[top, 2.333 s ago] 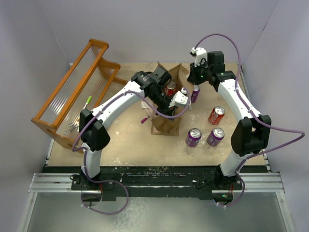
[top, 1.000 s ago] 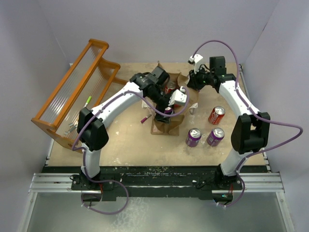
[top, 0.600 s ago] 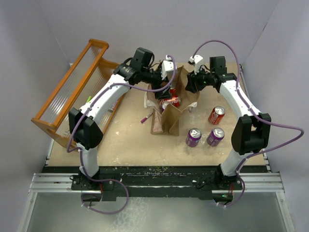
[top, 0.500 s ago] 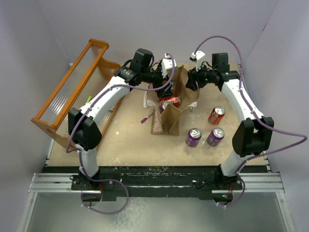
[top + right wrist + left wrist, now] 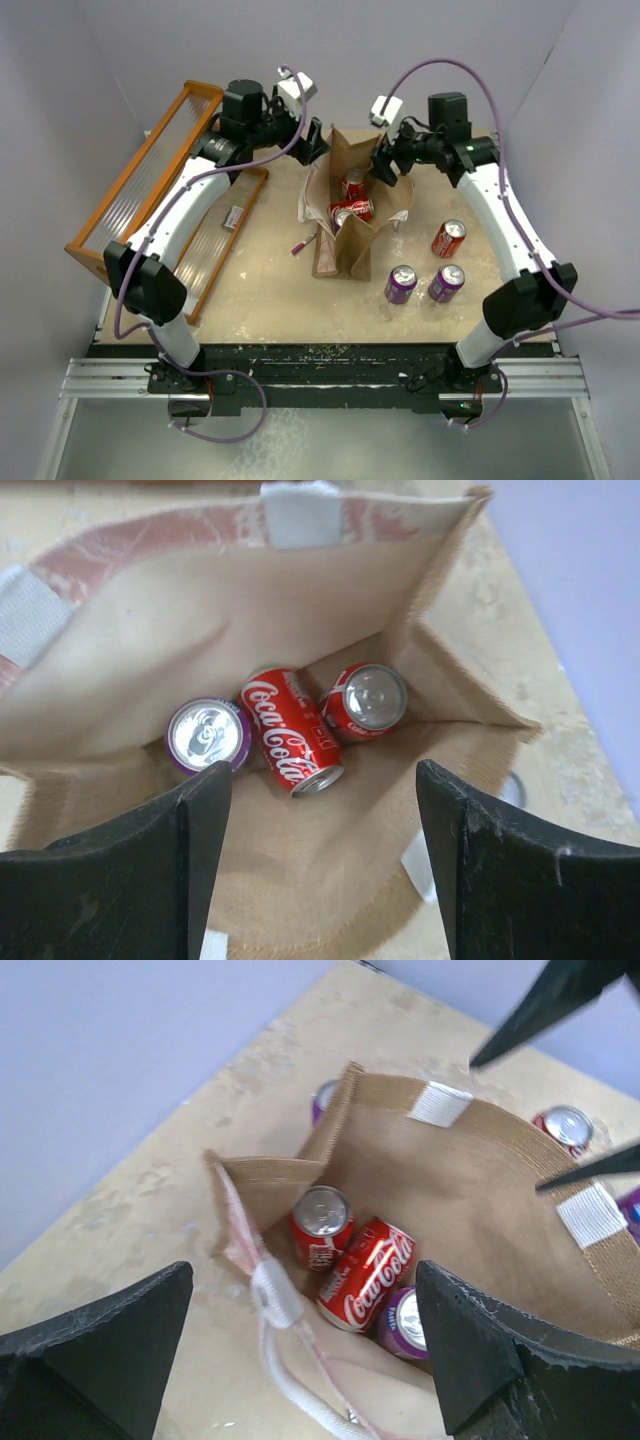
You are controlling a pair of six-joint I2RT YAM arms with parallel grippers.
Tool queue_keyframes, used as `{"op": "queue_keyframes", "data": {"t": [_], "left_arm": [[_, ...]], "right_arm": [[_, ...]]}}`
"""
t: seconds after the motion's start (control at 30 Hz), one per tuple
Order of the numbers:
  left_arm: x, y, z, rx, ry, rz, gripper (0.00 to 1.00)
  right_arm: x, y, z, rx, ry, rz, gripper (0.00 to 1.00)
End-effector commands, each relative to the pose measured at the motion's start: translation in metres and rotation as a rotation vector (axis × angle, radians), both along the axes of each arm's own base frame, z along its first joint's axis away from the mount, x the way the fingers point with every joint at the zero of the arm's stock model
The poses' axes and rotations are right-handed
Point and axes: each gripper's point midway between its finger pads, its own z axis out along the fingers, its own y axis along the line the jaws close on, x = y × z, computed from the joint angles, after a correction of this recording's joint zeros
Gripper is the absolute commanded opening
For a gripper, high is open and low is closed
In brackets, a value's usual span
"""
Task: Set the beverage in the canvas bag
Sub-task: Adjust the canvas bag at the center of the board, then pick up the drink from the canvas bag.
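The canvas bag [image 5: 345, 255] stands open mid-table. Inside it are three beverages: an upright red can [image 5: 368, 702], a red cola can [image 5: 290, 742] on its side, and a purple can [image 5: 208, 735]. The left wrist view shows the same three: upright red can [image 5: 322, 1225], cola can [image 5: 368, 1272], purple can [image 5: 405, 1322]. My right gripper [image 5: 382, 165] hovers over the bag's back right rim, open and empty [image 5: 325, 870]. My left gripper [image 5: 310, 143] hangs back left of the bag, open and empty [image 5: 300, 1350]. A white handle [image 5: 275, 1295] droops over the near rim.
Loose cans lie on the table right of the bag: a red can [image 5: 448, 238] and two purple cans [image 5: 401, 284] [image 5: 446, 282]. The orange slatted rack [image 5: 150, 190] leans along the left side, under my left arm.
My right gripper has opened and lifted off the bag's right rim. My left arm has pulled off the bag and swung back left toward the rack.
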Motion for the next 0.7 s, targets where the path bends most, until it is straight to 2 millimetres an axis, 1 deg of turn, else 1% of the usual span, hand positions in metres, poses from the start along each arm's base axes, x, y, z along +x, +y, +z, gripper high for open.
{"op": "queue_keyframes", "data": {"t": [0.0, 0.13, 0.27, 0.33, 0.5, 0.67], "left_arm": [[-0.002, 0.016, 0.007, -0.029, 0.038, 0.098, 0.93], [-0.001, 0.027, -0.013, -0.026, 0.143, 0.141, 0.89], [-0.004, 0.028, -0.034, -0.024, 0.223, 0.145, 0.85], [-0.006, 0.026, -0.043, -0.03, 0.255, 0.141, 0.85], [-0.01, 0.021, -0.052, -0.052, 0.29, 0.12, 0.84], [-0.009, 0.017, -0.064, -0.06, 0.339, 0.11, 0.8]], "right_arm": [[0.004, 0.012, -0.031, -0.092, 0.024, 0.13, 0.77], [0.012, 0.013, -0.062, -0.172, 0.049, 0.175, 0.79], [0.02, 0.009, -0.095, -0.239, 0.063, 0.202, 0.8], [0.025, 0.007, -0.105, -0.268, 0.058, 0.215, 0.81], [0.032, 0.005, -0.126, -0.333, 0.06, 0.276, 0.82], [0.038, -0.002, -0.143, -0.408, 0.041, 0.315, 0.84]]}}
